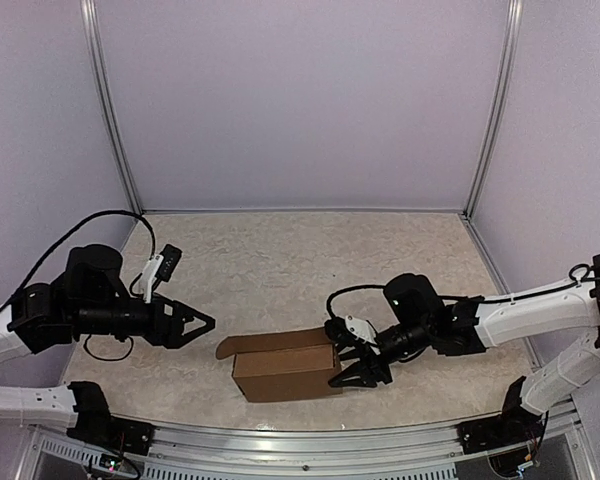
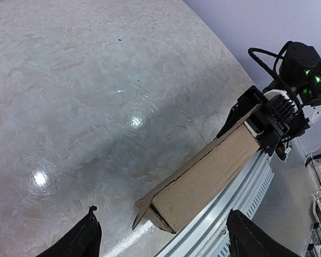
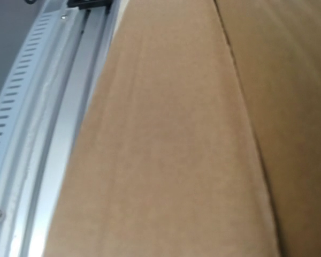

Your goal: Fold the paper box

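Observation:
The paper box (image 1: 285,372) is a small brown carton lying near the table's front edge. The flap (image 1: 225,348) at its left end stands open. The box also shows in the left wrist view (image 2: 208,171) and fills the right wrist view (image 3: 166,150). My right gripper (image 1: 345,358) is at the box's right end with its fingers closed on it, one on each side of that end. Its fingers are hidden in its own wrist view. My left gripper (image 1: 202,330) is open and empty. It points at the box's left end and stands a little apart from it.
An aluminium rail (image 1: 310,440) runs along the front edge right beside the box, and it also shows in the left wrist view (image 2: 230,198). Pale walls with metal posts (image 1: 115,120) enclose the marbled table (image 1: 310,260).

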`<state>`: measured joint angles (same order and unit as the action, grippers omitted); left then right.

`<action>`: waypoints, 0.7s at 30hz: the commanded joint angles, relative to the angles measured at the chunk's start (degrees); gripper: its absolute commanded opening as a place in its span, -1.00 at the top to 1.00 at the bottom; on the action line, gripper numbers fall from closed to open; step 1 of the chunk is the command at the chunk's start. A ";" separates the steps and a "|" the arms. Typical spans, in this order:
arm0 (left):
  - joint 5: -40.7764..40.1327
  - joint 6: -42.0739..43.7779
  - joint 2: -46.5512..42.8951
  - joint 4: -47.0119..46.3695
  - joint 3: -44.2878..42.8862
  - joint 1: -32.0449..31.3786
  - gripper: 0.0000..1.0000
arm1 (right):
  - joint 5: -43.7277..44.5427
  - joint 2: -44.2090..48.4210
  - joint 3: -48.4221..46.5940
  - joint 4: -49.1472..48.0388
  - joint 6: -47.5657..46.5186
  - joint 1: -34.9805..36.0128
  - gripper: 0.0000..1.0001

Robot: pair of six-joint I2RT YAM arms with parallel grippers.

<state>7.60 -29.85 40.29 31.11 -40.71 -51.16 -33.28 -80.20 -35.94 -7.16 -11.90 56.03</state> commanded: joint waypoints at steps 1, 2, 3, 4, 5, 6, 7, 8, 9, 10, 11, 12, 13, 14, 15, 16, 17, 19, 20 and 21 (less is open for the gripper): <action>-7.25 2.84 6.63 2.31 -2.55 -4.04 -0.53 | -3.04 -0.99 0.41 -2.19 1.36 -0.57 0.49; -7.40 2.92 8.25 2.30 -2.76 -4.73 -0.51 | -2.95 -1.09 0.58 -2.31 1.33 -0.57 0.48; -7.41 2.99 9.35 2.24 -2.92 -5.27 -0.49 | -2.75 -1.12 0.73 -2.35 1.27 -0.57 0.49; -7.40 3.03 11.08 2.13 -3.09 -5.80 -0.46 | -2.62 -1.05 0.89 -2.41 1.20 -0.57 0.49; -7.42 3.08 12.10 2.11 -3.33 -6.24 -0.44 | -2.36 -0.97 1.08 -2.44 1.16 -0.54 0.48; -7.42 3.17 13.30 2.15 -3.39 -6.69 -0.41 | -2.02 -0.82 1.32 -2.49 1.10 -0.51 0.49; -7.35 3.25 14.55 2.21 -3.52 -6.93 -0.37 | -1.71 -0.69 1.56 -2.60 0.95 -0.53 0.49; -7.31 3.29 15.19 2.20 -3.58 -7.06 -0.34 | -1.51 -0.52 1.84 -2.85 1.00 -0.57 0.49; -7.13 3.30 15.88 2.26 -3.58 -7.11 -0.30 | -1.47 -0.41 2.07 -3.22 1.06 -0.57 0.49; -6.92 3.29 16.27 2.21 -3.59 -7.10 -0.25 | -1.48 -0.24 2.24 -3.38 1.17 -0.57 0.48; -6.67 3.31 16.65 2.01 -3.54 -7.11 -0.21 | -1.44 -0.15 2.46 -3.52 1.26 -0.57 0.49; -6.51 3.35 16.80 1.93 -3.44 -7.07 -0.17 | -1.47 -0.13 2.64 -3.69 1.33 -0.57 0.49; -6.51 3.31 16.83 1.81 -3.40 -7.11 -0.14 | -1.45 -0.08 2.82 -3.95 1.35 -0.57 0.49; -6.44 3.30 16.92 1.76 -3.35 -7.07 -0.10 | -1.40 -0.11 3.01 -4.03 1.38 -0.57 0.49; -6.26 3.31 17.03 1.76 -3.33 -7.10 -0.06 | -1.37 -0.08 3.11 -4.08 1.41 -0.57 0.49; -6.08 3.24 17.16 1.71 -3.31 -7.07 -0.02 | -1.29 -0.05 3.24 -4.20 1.44 -0.57 0.49; -5.96 3.22 17.25 1.72 -3.32 -7.12 0.01 | -1.22 -0.04 3.32 -4.34 1.46 -0.57 0.49; -5.82 3.17 17.66 1.59 -3.13 -7.07 0.14 | -1.03 -0.12 3.50 -4.84 1.44 -0.53 0.49; -5.77 3.13 17.83 1.61 -3.15 -7.11 0.19 | -0.96 -0.08 3.59 -5.13 1.40 -0.57 0.49; -5.68 3.14 18.25 1.58 -3.15 -7.11 0.23 | -0.85 -0.06 3.66 -5.35 1.38 -0.55 0.49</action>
<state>1.54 -26.92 57.43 32.60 -42.61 -57.91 -34.52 -80.75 -33.34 -10.20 -10.83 55.90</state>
